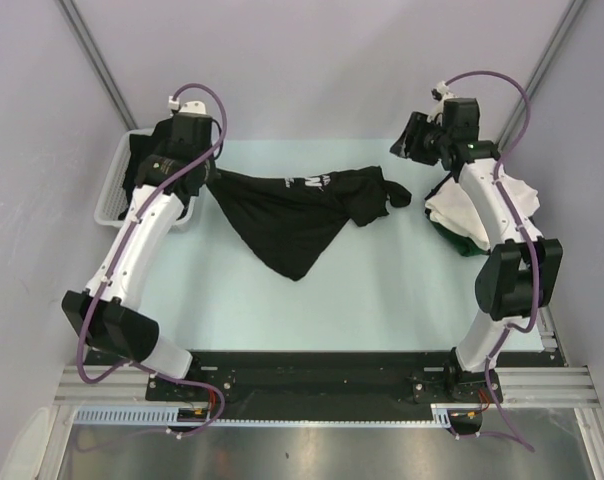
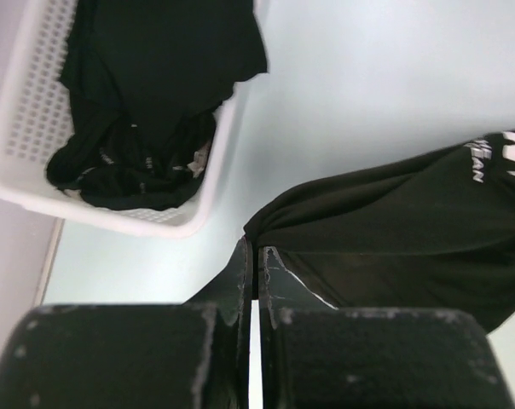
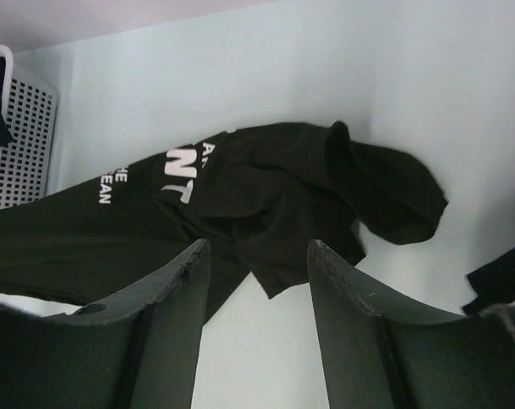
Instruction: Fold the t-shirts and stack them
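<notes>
A white slotted basket (image 1: 110, 200) is sitting at the bench's (image 1: 362, 300) far left corner, close against the grey wall (image 1: 42, 150). A black plate (image 1: 312, 368) and an aluminium rail (image 1: 552, 385) are running along the pale bench's near edge.

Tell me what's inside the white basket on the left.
The basket holds a heap of black t-shirts, one draped over its rim, some with small white print. The heap covers the basket floor, so anything beneath it cannot be seen.
</notes>
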{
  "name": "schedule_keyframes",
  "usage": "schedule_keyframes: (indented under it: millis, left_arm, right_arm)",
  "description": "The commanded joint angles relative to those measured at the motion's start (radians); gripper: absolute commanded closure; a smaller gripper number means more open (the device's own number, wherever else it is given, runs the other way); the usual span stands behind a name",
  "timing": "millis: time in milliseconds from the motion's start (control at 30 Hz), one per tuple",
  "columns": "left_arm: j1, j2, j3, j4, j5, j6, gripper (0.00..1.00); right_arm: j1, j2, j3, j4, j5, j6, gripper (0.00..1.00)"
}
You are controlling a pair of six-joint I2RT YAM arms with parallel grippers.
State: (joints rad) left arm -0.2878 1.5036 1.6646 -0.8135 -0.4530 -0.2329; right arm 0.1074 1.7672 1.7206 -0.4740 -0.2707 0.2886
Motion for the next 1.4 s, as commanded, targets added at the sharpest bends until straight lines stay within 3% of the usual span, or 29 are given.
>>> schedule_keyframes:
  millis: [0,500,700,1367]
  left_arm:
    - [0.044,-0.065,0.075,-0.033,-0.068,0.018,1.0]
    - [0.064,-0.172,0.024,-0.021,0.002,-0.037,1.0]
    - [0.064,-0.184,-0.009,-0.021,0.016,-0.049,1.0]
    - [0.065,-0.212,-0.039,-0.026,0.042,-0.057,1.0]
  right_arm:
    - [0.034,0.052,-0.038,0.018,-0.058,0.095,0.46]
    - [0.169,0.238,-0.059,0.086,-0.104,0.152,0.44]
    - [0.173,0.273,-0.067,0.107,-0.153,0.165,0.5]
    - [0.16,0.324,-0.148,0.143,-0.208,0.089,0.48]
